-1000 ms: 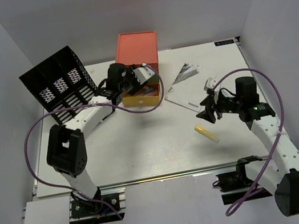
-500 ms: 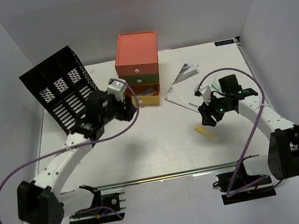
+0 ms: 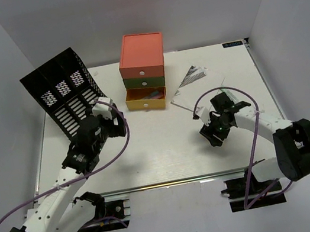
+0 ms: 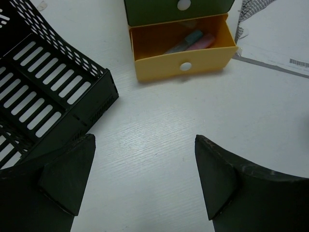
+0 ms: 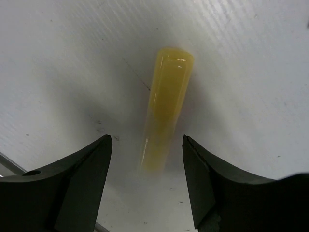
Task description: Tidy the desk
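From above: one white table (image 3: 162,157), metal rail along its near edge, carrying everything else. At the back, one drawer unit (image 3: 142,52) of three drawers: orange on top, green in the middle, yellow drawer (image 3: 146,100) at the bottom standing open. One black mesh rack (image 3: 62,95) at back left. One crumpled striped wrapper or cloth on a flat white item just right of the unit. Two arms. Left arm (image 3: 85,146) stretched diagonally from the near-left corner, wrist just in front of the rack and near the open drawer. Right arm (image 3: 264,123) folded back on itself at near right, wrist tipped down toward the table.

Left wrist: two dark fingers (image 4: 65,176) spread wide over bare table, nothing between them. Left jaws fully open and empty. Beyond, the rack's corner at left, and the yellow drawer with two things inside: one teal marker (image 4: 185,41), one pink marker (image 4: 206,40). Green drawer closed above it.

Right wrist: one yellow marker (image 5: 166,106) lying flat on the table, its near end between two fingers (image 5: 79,176), a gap on either side, no contact. Right jaws wide open, holding nothing.
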You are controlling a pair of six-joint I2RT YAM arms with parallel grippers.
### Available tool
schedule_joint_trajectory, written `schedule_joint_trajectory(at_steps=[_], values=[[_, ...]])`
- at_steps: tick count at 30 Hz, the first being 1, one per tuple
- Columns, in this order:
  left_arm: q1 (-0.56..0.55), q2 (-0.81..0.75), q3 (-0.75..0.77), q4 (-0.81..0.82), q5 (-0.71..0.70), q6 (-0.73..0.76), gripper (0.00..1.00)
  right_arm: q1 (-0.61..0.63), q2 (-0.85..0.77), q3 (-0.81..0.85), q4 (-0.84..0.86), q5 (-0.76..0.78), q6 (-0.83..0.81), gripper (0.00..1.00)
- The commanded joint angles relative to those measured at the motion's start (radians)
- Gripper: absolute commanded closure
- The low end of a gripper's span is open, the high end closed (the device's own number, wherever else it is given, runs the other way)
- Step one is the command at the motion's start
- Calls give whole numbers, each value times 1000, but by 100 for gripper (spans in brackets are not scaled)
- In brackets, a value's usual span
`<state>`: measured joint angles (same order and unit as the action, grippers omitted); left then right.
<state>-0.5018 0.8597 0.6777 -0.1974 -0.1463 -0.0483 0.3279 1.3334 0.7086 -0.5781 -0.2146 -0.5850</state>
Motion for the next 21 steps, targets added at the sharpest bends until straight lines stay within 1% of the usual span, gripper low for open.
schedule_joint_trajectory(at_steps=[1, 3, 4, 6, 7, 9, 10, 12, 13, 16, 17, 18, 20, 21], values=[[-4, -10, 6, 7, -52, 4, 7, 28, 3, -35, 63, 70, 13, 34], [-4, -8, 6, 9, -50, 14, 7, 39, 6, -46, 80, 83, 13, 36], [-4, -10, 8, 6, -55, 13, 7, 39, 9, -57, 95, 86, 11, 40], [-4, -11, 8, 4, -68, 14, 7, 45, 26, -63, 104, 89, 10, 43], [-4, -14, 6, 6, -70, 16, 7, 52, 35, -69, 112, 104, 10, 51], [-4, -21, 3, 6, -79, 18, 7, 57, 43, -72, 132, 121, 2, 63], [-4, -21, 2, 7, -81, 16, 7, 59, 47, -74, 135, 132, -2, 76], [-4, -24, 0, 9, -82, 19, 7, 62, 49, -64, 130, 130, -27, 88], [-4, -27, 0, 10, -82, 19, 7, 60, 46, -57, 118, 107, -44, 100], [-4, -30, -3, 10, -91, 27, 8, 62, 29, 18, 38, 22, -160, 100], [-4, -33, -3, 9, -93, 30, 8, 68, 27, 91, 5, -5, -232, 100], [-4, -34, -4, 10, -95, 30, 8, 72, 29, 133, -61, -70, -271, 100], [-4, -40, -7, 13, -93, 36, 8, 98, 39, 219, -98, -114, -323, 100], [-4, -41, -10, 15, -95, 38, 8, 106, 46, 301, -107, -129, -350, 100]])
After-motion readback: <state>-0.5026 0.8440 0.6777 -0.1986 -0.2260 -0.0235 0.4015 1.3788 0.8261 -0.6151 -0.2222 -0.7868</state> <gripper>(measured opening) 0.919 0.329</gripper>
